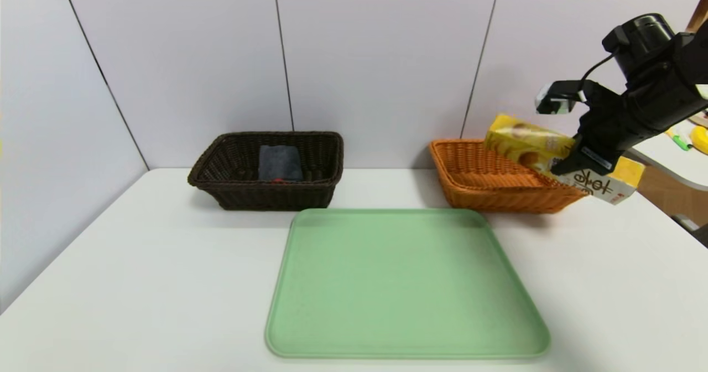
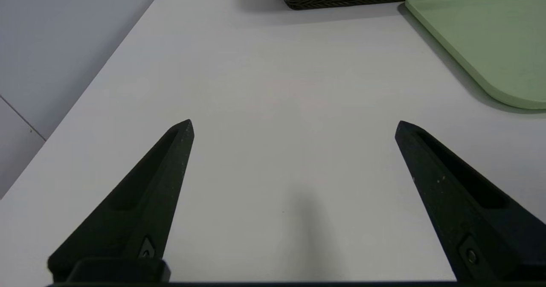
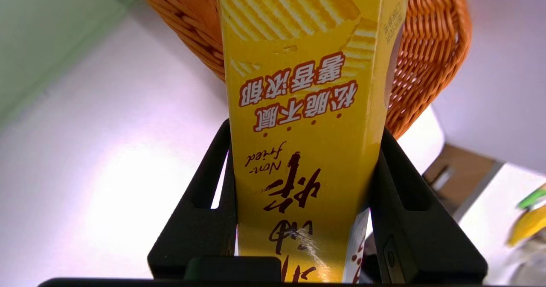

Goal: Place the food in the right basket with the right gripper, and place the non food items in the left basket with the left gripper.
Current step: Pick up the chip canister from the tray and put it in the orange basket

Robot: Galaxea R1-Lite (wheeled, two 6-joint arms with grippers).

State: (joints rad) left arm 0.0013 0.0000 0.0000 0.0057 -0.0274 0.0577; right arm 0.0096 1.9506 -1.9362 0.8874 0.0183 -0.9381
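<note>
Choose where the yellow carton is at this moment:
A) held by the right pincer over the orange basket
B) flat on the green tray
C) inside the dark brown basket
A: the right pincer clamps the yellow carton above the orange basket.

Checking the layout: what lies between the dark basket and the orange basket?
Head view: only bare white table separates the dark basket from the orange basket.

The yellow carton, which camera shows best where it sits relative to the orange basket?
The head view: the yellow carton hangs tilted in the right gripper, one end over the orange basket. The right wrist view shows its printed face clamped between the fingers, basket behind. The left wrist view misses it.
</note>
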